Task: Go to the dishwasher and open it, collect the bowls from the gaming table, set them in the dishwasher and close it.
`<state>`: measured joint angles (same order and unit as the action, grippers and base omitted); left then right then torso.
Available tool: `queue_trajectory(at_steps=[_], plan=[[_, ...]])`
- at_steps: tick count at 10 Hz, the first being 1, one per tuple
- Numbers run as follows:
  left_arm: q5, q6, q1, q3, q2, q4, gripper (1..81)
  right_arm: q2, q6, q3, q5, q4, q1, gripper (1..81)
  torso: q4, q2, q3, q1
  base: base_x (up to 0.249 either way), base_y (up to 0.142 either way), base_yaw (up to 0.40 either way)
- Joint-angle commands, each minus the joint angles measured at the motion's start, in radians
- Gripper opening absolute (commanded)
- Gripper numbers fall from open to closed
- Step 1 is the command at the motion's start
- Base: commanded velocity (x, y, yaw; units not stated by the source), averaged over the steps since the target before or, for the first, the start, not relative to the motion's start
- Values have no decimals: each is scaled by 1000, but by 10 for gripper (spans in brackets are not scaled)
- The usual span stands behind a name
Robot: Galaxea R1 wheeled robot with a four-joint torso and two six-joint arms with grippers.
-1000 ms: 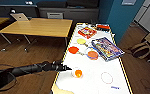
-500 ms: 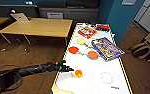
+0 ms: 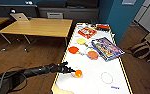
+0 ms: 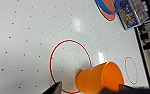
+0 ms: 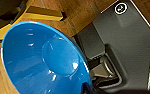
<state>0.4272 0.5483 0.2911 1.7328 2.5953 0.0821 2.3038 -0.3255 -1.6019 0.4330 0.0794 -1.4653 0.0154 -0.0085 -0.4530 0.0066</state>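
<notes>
A small orange bowl [image 3: 78,73] lies tipped on the gaming table [image 3: 98,68], a long white top with yellow edges, near its front left. My left gripper [image 3: 72,71] reaches in from the left and stands open around this orange bowl [image 4: 99,78], with one fingertip [image 4: 54,88] apart from it over the white top [image 4: 28,37]. The right wrist view shows a blue bowl [image 5: 41,58] large and close, with my right gripper [image 5: 87,90] shut on its rim above a wood floor. A red round bowl [image 3: 73,50] sits farther back on the table. The dishwasher is out of view.
Also on the table are a yellow round piece [image 3: 81,41], an orange disc in a blue ring [image 3: 92,55], a colourful game box [image 3: 107,48] and a red box [image 3: 87,32]. A wooden table [image 3: 38,27] with a laptop [image 3: 19,16] stands to the left. Bags [image 3: 141,48] lie on the floor at right.
My left arm has reached slightly farther right, bringing its gripper up to the orange bowl. The other things on the table have not moved.
</notes>
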Motion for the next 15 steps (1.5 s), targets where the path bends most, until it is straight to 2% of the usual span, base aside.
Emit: queue_trajectory(at_steps=[1,7,12,13,14,15], plan=[[25,-2,-118,10,19,-7,811,-30,3,16,-54,39,13,10,0,0,0,0,0,0,0],[27,-2,-103,36,43,2,811,-24,-1,5,-66,39,16,10,0,0,0,0,0,0,0],[27,-8,-28,60,60,4,811,-11,-9,-24,-72,39,24,10,0,0,0,0,0,0,0],[27,-18,-19,59,59,7,10,-5,-9,-33,-74,39,26,10,0,0,0,0,0,0,0],[27,-27,-11,53,59,36,10,4,-10,-45,-84,39,30,10,0,0,0,0,0,0,0],[27,-27,-12,33,50,39,10,8,-10,-50,-100,39,35,10,0,0,0,0,0,0,0]])
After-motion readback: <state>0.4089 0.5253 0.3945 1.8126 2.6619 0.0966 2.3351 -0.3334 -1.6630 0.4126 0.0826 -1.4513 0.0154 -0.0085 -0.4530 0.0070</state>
